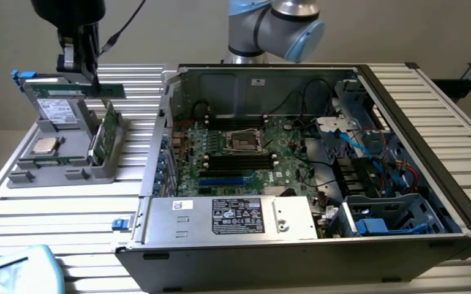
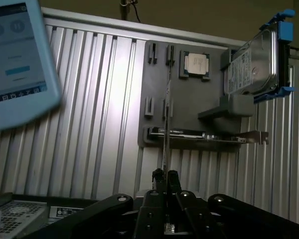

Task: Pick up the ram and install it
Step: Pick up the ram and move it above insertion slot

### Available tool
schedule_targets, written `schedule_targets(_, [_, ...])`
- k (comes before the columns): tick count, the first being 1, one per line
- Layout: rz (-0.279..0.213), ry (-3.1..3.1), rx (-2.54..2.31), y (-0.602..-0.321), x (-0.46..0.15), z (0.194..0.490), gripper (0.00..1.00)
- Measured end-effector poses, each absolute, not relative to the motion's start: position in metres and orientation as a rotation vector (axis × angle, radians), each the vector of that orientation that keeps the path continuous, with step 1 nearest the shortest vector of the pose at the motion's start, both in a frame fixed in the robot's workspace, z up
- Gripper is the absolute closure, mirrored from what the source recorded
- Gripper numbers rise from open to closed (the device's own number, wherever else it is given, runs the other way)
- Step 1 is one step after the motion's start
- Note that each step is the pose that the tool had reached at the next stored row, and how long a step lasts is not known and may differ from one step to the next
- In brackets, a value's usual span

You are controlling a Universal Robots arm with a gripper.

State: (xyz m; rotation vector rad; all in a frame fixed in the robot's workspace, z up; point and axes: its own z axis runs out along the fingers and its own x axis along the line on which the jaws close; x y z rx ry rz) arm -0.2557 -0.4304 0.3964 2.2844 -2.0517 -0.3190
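In the upper left of the exterior view, the gripper (image 1: 86, 78) is clamped on the ram (image 1: 109, 90), held just above the grey holder (image 1: 51, 176). The ram should be kept square in the jaws and clear of the expansion card (image 1: 105, 131).

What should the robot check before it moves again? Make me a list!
1. Fingers shut on the ram: ok.
2. Ram lifted out of the gray holder: ok, it seems to hang above it.
3. Case open on top: ok.
4. Black slots empty: ok, they look bare.
5. Slot latches open: cannot tell.
6. Ram over the slots: not ok, it is off to the exterior view's left of the case.
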Motion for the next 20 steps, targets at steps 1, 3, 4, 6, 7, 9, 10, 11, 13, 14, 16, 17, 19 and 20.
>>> schedule_targets(1, [-0.319,-2.052,2.284,-0.431,-0.251,0.398,0.86])
schedule_targets(3, [-0.319,-2.052,2.285,-0.432,-0.242,0.402,0.86])
schedule_targets(4, [-0.319,-2.052,2.285,-0.432,-0.238,0.405,0.86])
schedule_targets(6, [-0.319,-2.052,2.285,-0.433,-0.229,0.408,0.86])
schedule_targets(7, [-0.319,-2.052,2.285,-0.433,-0.224,0.410,0.86])
schedule_targets(9, [-0.319,-2.052,2.284,-0.433,-0.215,0.413,0.86])
schedule_targets(10, [-0.319,-2.052,2.284,-0.434,-0.210,0.415,0.86])
schedule_targets(11, [-0.319,-2.052,2.285,-0.434,-0.206,0.417,0.86])
schedule_targets(13, [-0.319,-2.052,2.284,-0.434,-0.197,0.419,0.86])
schedule_targets(14, [-0.319,-2.052,2.284,-0.435,-0.192,0.421,0.86])
schedule_targets(16, [-0.319,-2.052,2.285,-0.435,-0.183,0.424,0.86])
schedule_targets(17, [-0.319,-2.052,2.284,-0.435,-0.178,0.425,0.86])
schedule_targets(19, [-0.319,-2.052,2.284,-0.435,-0.169,0.428,0.86])
schedule_targets(20, [-0.319,-2.052,2.284,-0.436,-0.165,0.430,0.86])
